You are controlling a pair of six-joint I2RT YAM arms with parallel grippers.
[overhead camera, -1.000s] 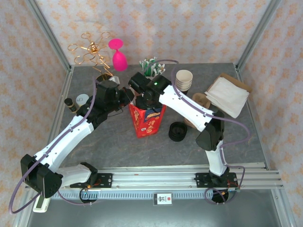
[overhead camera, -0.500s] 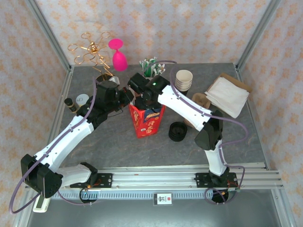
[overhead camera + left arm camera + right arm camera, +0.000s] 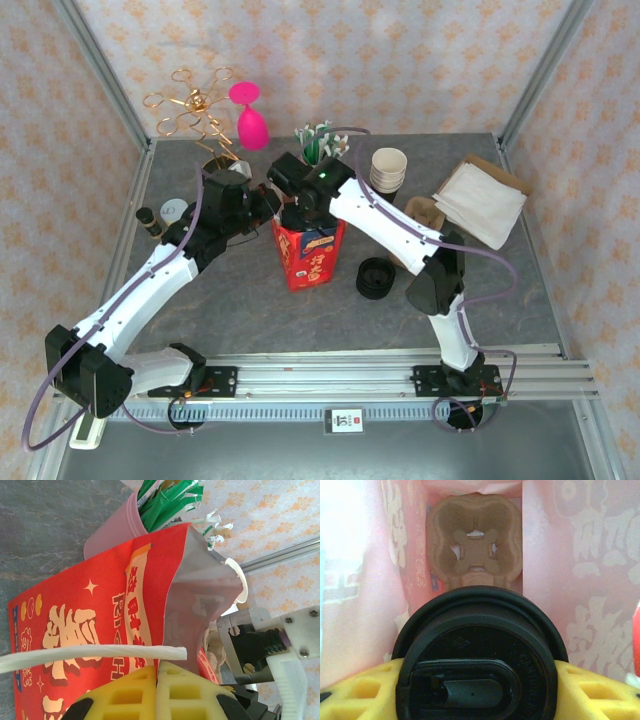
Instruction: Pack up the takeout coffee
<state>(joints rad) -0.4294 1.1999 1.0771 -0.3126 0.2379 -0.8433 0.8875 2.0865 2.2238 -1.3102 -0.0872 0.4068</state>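
Though sides hidden, takeout coffee [image 3: 477, 645] shows round black lid; rim raised.

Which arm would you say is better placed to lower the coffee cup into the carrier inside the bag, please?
Right. The right gripper holds the lidded cup inside the red bag, with the cardboard carrier at the bottom beyond it. The left gripper is shut on the bag's edge, holding it open.
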